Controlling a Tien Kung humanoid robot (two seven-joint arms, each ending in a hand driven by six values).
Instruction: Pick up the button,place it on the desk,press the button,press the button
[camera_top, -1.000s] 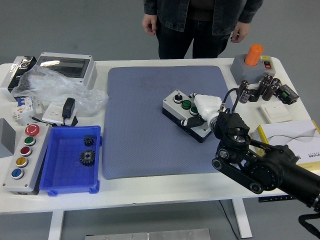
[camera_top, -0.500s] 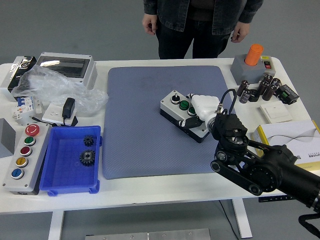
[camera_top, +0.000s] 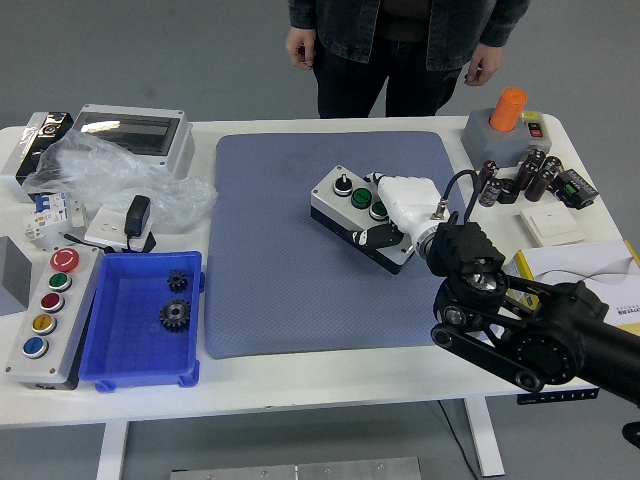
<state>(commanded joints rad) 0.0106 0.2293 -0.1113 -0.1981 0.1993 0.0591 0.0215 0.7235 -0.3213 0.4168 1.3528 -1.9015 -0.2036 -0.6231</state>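
The right hand (camera_top: 392, 215) grips the button box (camera_top: 358, 212) at its right end; the box lies on the blue mat (camera_top: 270, 270), long axis slanting toward the hand; the left hand is not visible.

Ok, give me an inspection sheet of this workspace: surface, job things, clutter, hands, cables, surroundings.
Surface: white table with a blue-grey mat.
Job's things: button box on the mat, tilted, green buttons showing.
Clutter: blue bin holding two gears; second button panel at left; plastic bag; orange-capped box; capacitors.
Hands: right hand gripping the button box; left hand not in view.
Cables: black cable looping at the right wrist.
Surroundings: a person standing at the far side, hands hanging free.
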